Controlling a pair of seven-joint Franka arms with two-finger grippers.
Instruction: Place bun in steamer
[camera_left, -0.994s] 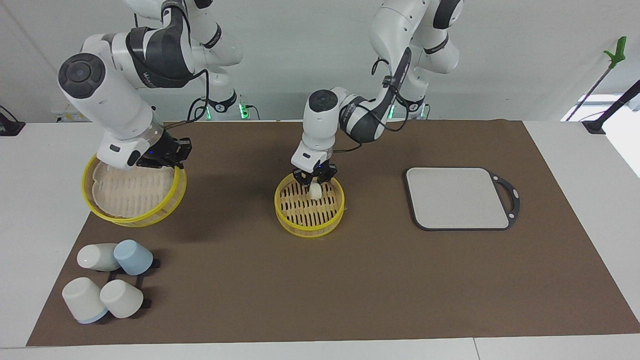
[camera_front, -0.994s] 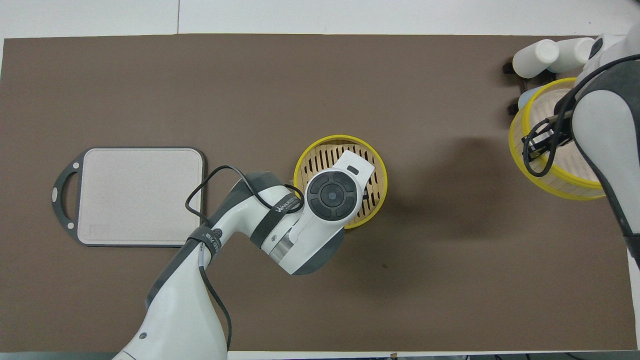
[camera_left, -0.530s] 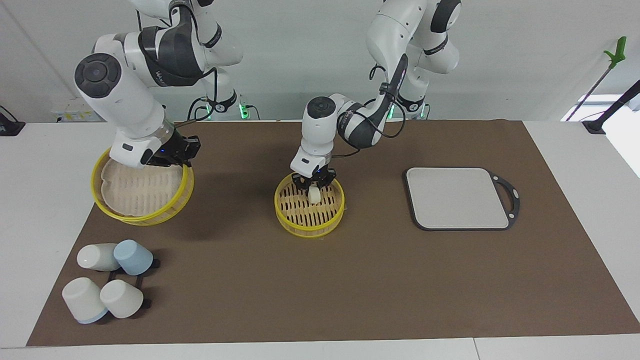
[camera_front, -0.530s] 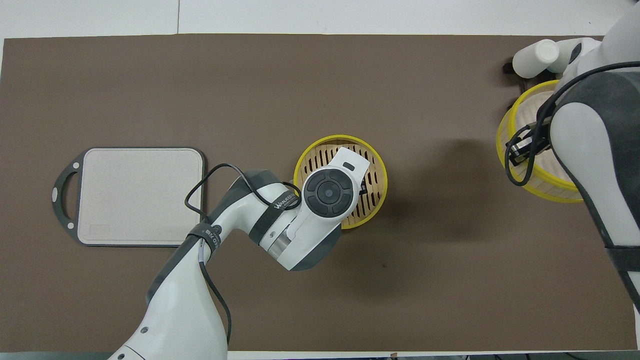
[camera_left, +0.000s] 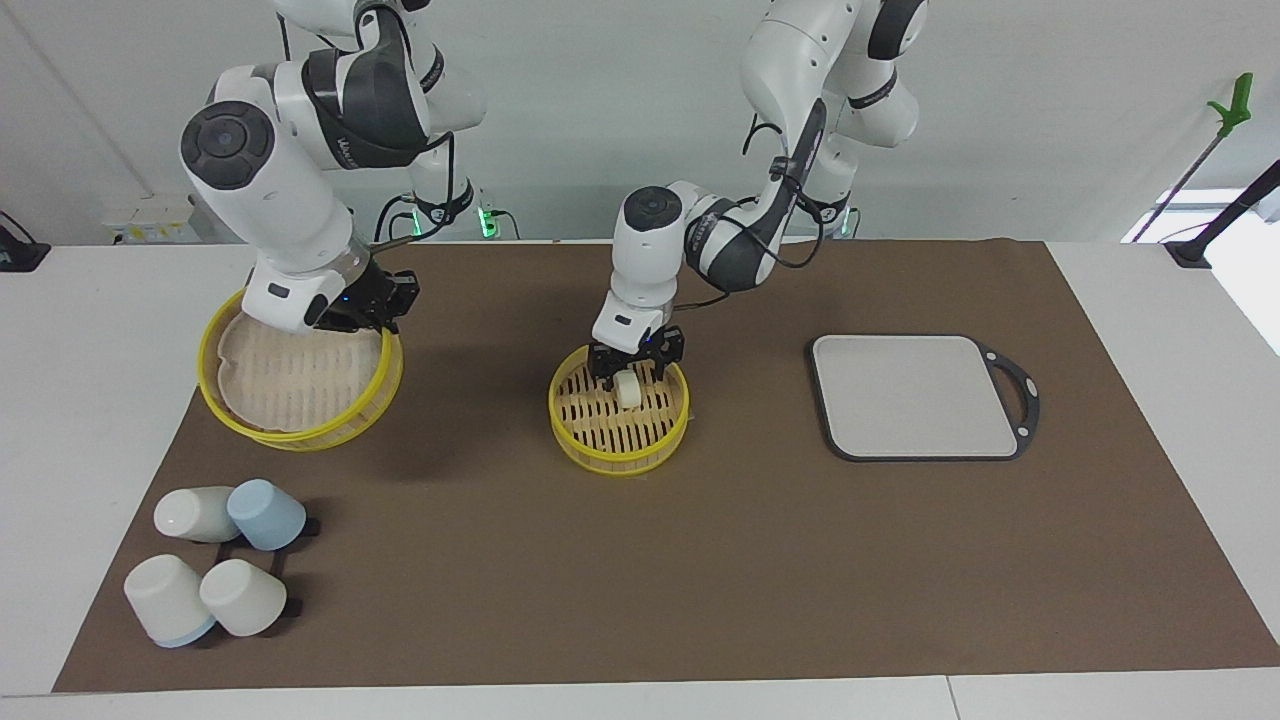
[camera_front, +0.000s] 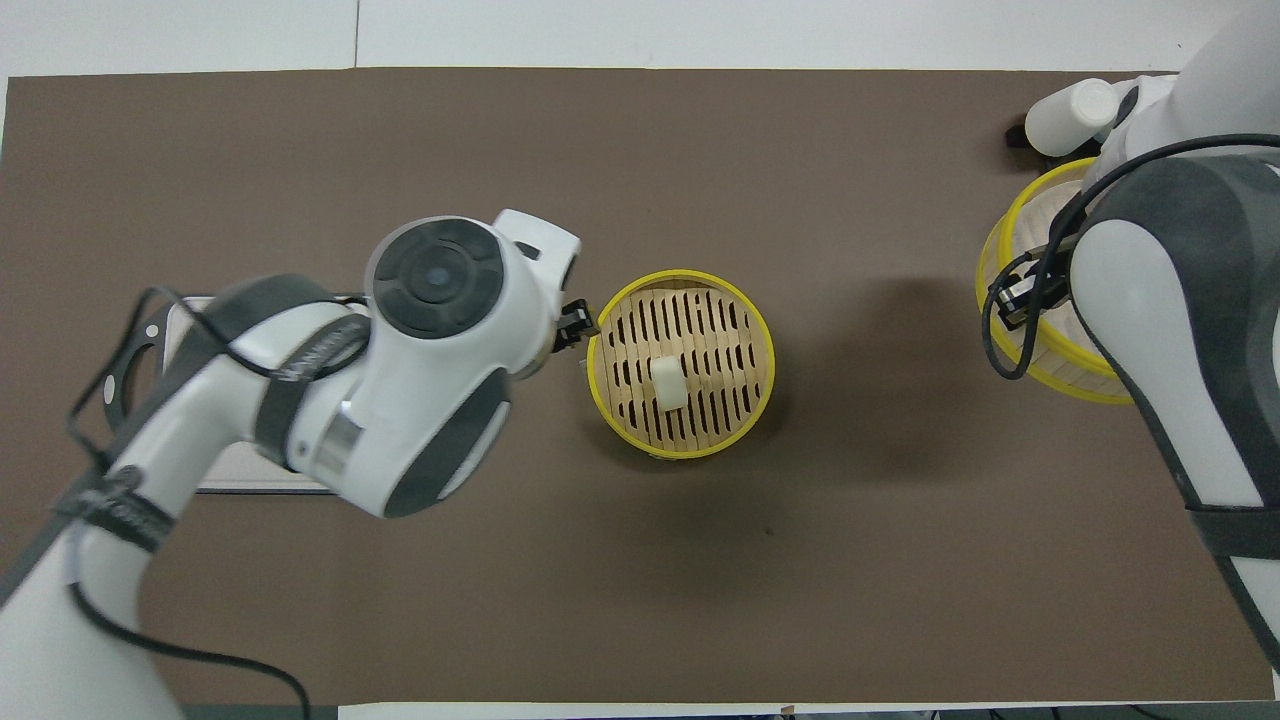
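Note:
The bun (camera_left: 628, 389) lies loose on the slatted floor of the steamer (camera_left: 570, 440), which stands mid-mat. The overhead view shows the bun (camera_front: 668, 382) uncovered in the steamer (camera_front: 762, 340). My left gripper (camera_left: 637, 360) is open and empty well above the bun, off to one side of it. From overhead its tip (camera_front: 575, 325) shows at the steamer's rim. My right gripper (camera_left: 368, 303) is shut on the rim of the steamer's top piece (camera_left: 300, 380) and holds it tilted above the mat at the right arm's end.
Several upturned cups (camera_left: 215, 560) lie on a black rack, farther from the robots than the top piece. A grey cutting board (camera_left: 915, 395) with a black handle lies toward the left arm's end. The left arm covers most of it from overhead.
The left gripper has let go of the bun, which now rests in the steamer, and has lifted off it. The right arm has carried the top piece a little toward the steamer.

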